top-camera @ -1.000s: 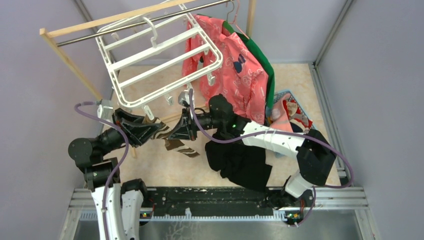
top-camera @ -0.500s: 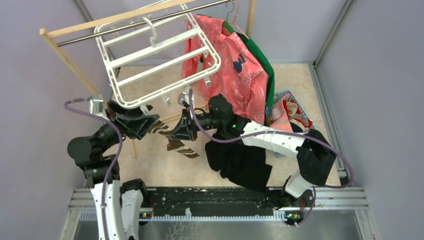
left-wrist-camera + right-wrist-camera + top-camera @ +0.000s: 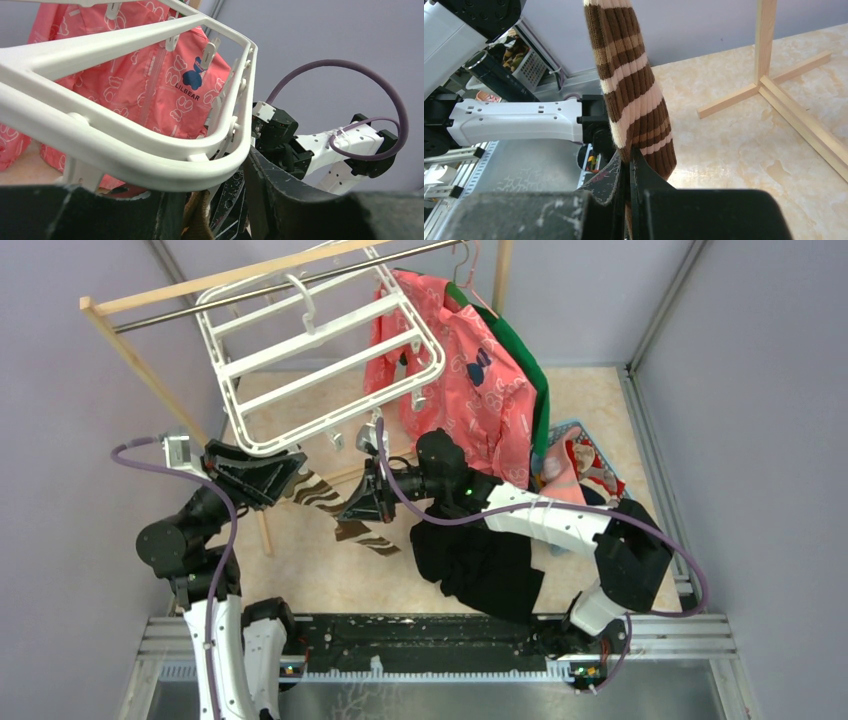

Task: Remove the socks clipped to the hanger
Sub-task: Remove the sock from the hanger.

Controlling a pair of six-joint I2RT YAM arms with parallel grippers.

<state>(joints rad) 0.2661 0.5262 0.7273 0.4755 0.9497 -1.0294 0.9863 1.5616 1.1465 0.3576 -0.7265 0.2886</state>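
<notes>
Overhead, a white plastic drying hanger (image 3: 320, 340) with crossbars hangs tilted by its hook from a metal rail (image 3: 170, 316) on a wooden rack (image 3: 150, 377). To its right, on the same rail, hang a pink printed shirt (image 3: 470, 380) and a green garment (image 3: 525, 365).

At the hanger's lower left corner sits the left claw (image 3: 290, 472). In its wrist view the hanger's rounded rim (image 3: 150, 162) crosses just above the claw (image 3: 205, 192). Its fingers stand apart, and a bit of brownish sock shows in the gap. No grip on anything can be seen.

One brown and cream striped sock (image 3: 325, 492) stretches from that corner down to the right. The right claw (image 3: 352, 502) is closed tight on it partway along. In the right wrist view the sock (image 3: 629, 90) rises straight up from the pinched fingertips (image 3: 628, 165).

A heap of black cloth (image 3: 480, 560) lies on the beige surface (image 3: 330, 575) under the right arm.
</notes>
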